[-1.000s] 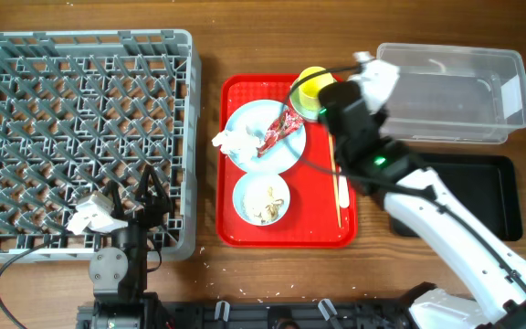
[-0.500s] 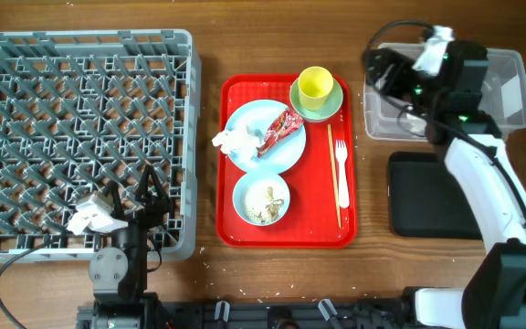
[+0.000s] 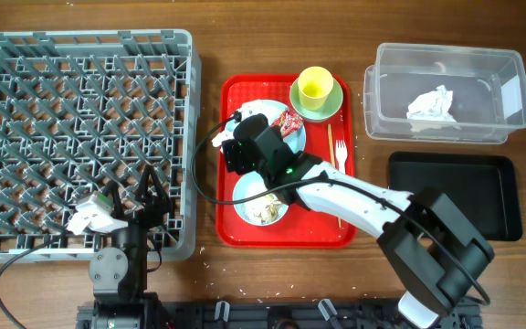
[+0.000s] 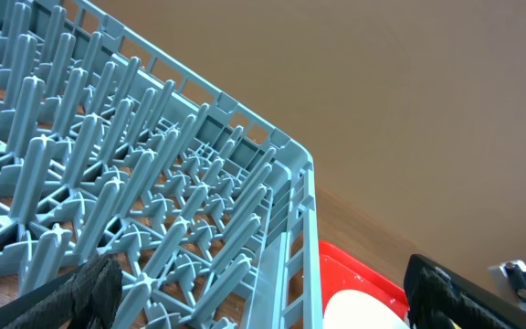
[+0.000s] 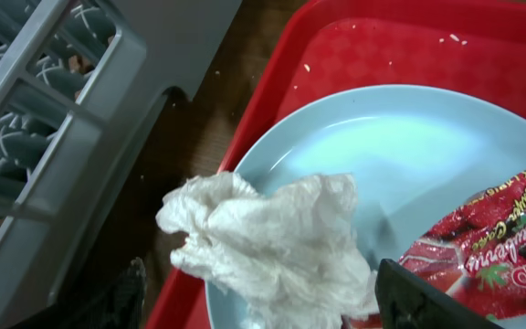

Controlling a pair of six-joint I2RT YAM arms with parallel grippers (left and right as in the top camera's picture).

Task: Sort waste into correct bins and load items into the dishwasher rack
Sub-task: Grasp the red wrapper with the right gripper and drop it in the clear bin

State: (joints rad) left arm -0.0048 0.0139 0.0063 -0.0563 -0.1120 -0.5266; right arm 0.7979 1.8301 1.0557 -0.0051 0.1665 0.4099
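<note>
My right gripper hangs open low over the pale blue plate, one finger on each side of a crumpled white tissue. Beside that tissue lies the red wrapper. From overhead the right gripper hides the plate's left side, while the wrapper shows. Another tissue lies in the clear tub. My left gripper rests open and empty over the front edge of the grey rack. A blue bowl holds beige scraps.
A yellow cup sits in a light green bowl at the back of the red serving tray. The white fork and chopsticks lie along its right side. The black tray is at the right.
The right arm carried a tissue to the clear tub, let it go there, then swung back left to the plate. Its jaws went from shut to open. The left arm stayed still.
</note>
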